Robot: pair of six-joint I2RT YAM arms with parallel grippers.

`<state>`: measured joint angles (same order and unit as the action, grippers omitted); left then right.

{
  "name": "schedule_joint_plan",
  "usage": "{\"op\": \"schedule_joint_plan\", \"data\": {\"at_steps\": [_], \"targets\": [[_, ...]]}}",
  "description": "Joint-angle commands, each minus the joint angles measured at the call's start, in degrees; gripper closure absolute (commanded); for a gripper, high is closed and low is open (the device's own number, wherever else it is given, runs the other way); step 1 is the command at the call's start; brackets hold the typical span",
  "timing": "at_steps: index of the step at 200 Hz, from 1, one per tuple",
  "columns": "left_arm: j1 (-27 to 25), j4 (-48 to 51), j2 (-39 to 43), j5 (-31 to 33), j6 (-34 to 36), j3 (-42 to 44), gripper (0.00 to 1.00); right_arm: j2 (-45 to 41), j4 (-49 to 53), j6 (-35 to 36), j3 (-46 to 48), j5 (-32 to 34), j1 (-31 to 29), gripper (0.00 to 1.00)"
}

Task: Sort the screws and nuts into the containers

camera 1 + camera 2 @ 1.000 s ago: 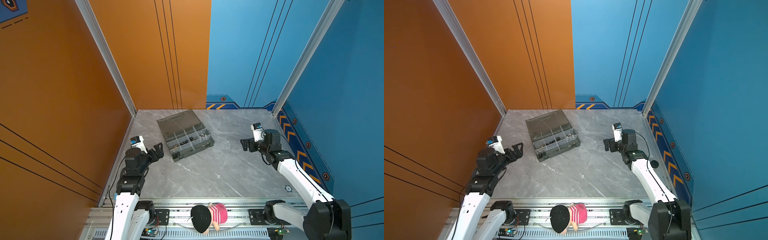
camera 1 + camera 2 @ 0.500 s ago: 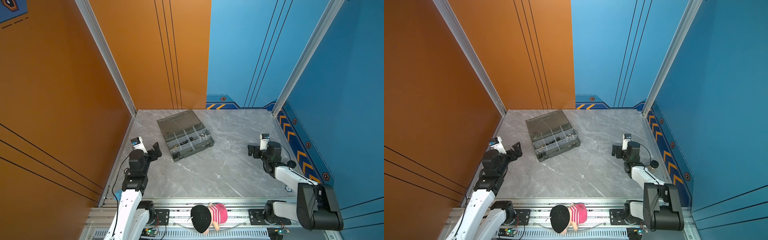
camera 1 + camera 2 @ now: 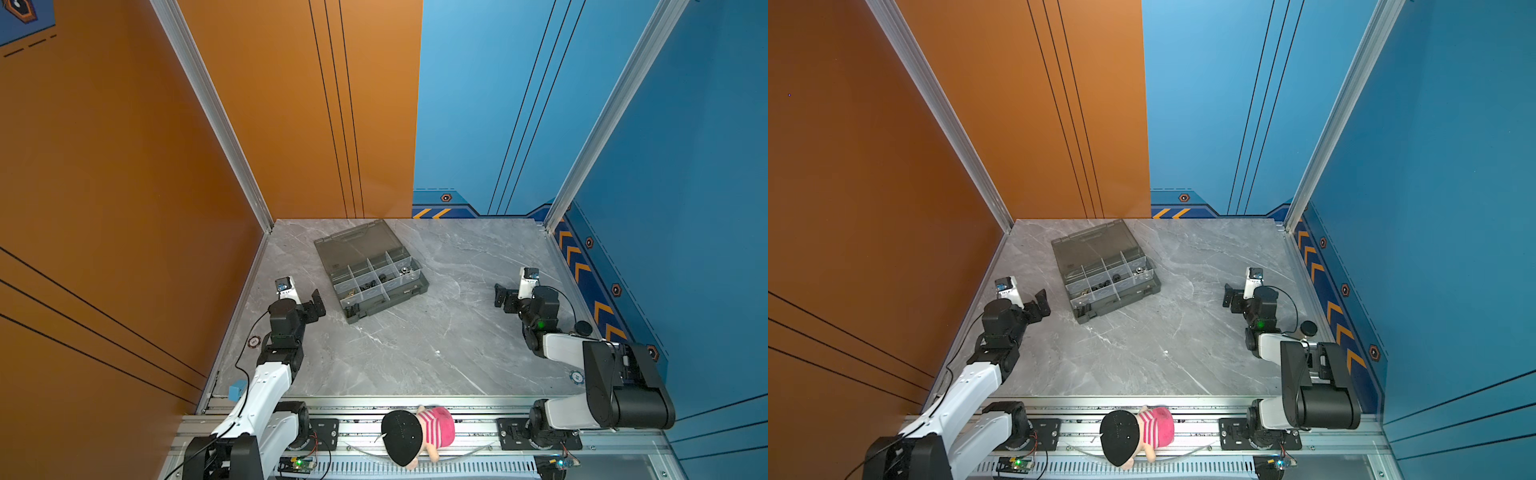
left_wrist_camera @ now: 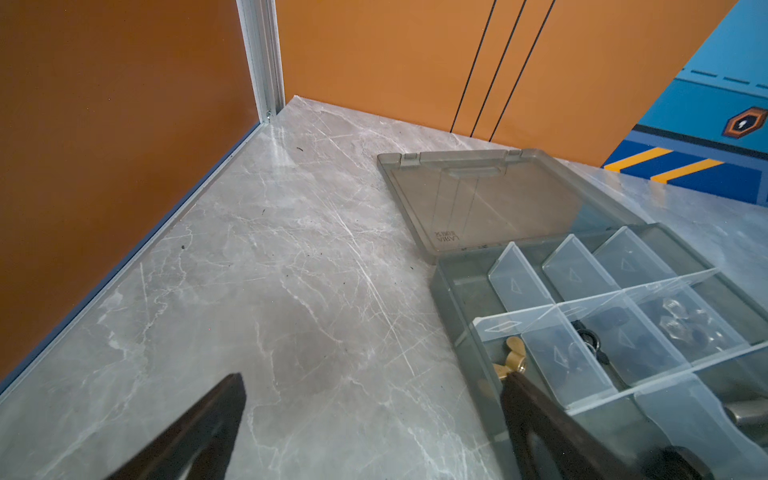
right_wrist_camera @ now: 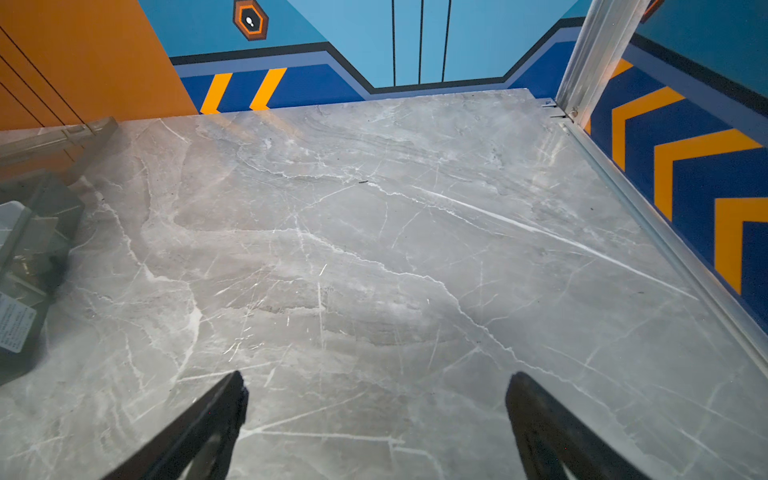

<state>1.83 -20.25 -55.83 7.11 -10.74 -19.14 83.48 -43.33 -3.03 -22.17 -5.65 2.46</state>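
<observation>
Jaws first: the left jaws are spread wide and holding nothing. Both dark fingers [image 4: 199, 428] poke into the left wrist view over the grey marble bench [image 4: 291, 291]. One finger overlaps the near corner of the organiser case [image 4: 457, 299] in that view. In both top views, though, the left arm [image 3: 274, 386] [image 3: 976, 382] has its jaws just beside the case's left side, not touching it.

The right jaws are released as well, with their fingers [image 5: 199, 428] wide apart above bare marble. The right arm [image 3: 561, 349] is folded low near the right edge of the bench, well apart from the case.

The case lies open toward the back left of the bench, turned at an angle, with its lid [image 3: 357, 245] flat behind the cells [image 4: 469, 286].

- **End cell nearest the left jaws:** a brass wing nut [image 4: 513, 353] sits here.
- **Next cell along:** black nuts [image 4: 590, 338].
- **Cell at the far right end:** shiny silver pieces [image 3: 405, 272], too blurred through the dividers to say exactly what they are.

Whether any of the dark bits are screws can't be told from these views.

Further out, a round black cap [image 3: 584, 328] stands just beside the right arm. A plush doll [image 3: 415, 432] in a black hat and pink stripes lies on the front rail.
</observation>
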Motion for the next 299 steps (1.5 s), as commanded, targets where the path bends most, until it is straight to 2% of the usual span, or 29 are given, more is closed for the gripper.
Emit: {"op": "schedule_joint_plan", "data": {"at_steps": [1, 50, 117, 137, 170, 186, 201, 216, 234, 299], "targets": [[0.4, -5.7, -2.9, -0.2, 3.4, 0.4, 0.02, 2.8, -6.1, 0.5, 0.9, 2.6, -1.5, 0.00], [0.9, -13.2, -8.7, -0.8, 5.3, 2.4, 0.02, 4.2, -5.9, 0.4, 0.2, 7.8, -2.9, 0.00], [1.5, -26.9, -21.1, -4.8, 5.2, 1.3, 0.02, 4.2, -6.1, 0.4, 0.3, 8.4, -3.2, 0.00], [1.5, -27.7, -23.5, -5.6, 6.8, 0.2, 0.02, 4.2, -6.1, 0.4, 0.3, 8.5, -3.2, 0.00], [1.1, -35.5, -30.5, -5.5, 7.3, 1.1, 0.02, 4.2, -6.1, 0.5, 0.3, 8.5, -3.2, 0.00], [0.9, -42.9, -34.9, -6.4, 7.9, 1.8, 0.02, 4.2, -6.1, 0.5, 0.3, 8.5, -3.2, 0.00], [0.5, -38.0, -32.6, -6.4, 8.3, 1.1, 0.02, 4.2, -6.1, 0.5, 0.3, 8.5, -3.2, 0.00], [0.2, -39.3, -33.8, -5.3, 8.4, 0.8, 0.02, 4.2, -6.1, 0.5, 0.3, 8.5, -3.2, 0.00], [0.1, -35.0, -33.4, -4.1, 8.2, -1.1, 0.02, 4.2, -6.1, 0.5, 0.3, 8.6, -3.2, 0.00], [-0.9, -34.9, -33.6, -2.6, 8.9, -1.3, 0.02, 4.2, -5.8, 0.3, 0.2, 7.9, -2.9, 0.00]]}}
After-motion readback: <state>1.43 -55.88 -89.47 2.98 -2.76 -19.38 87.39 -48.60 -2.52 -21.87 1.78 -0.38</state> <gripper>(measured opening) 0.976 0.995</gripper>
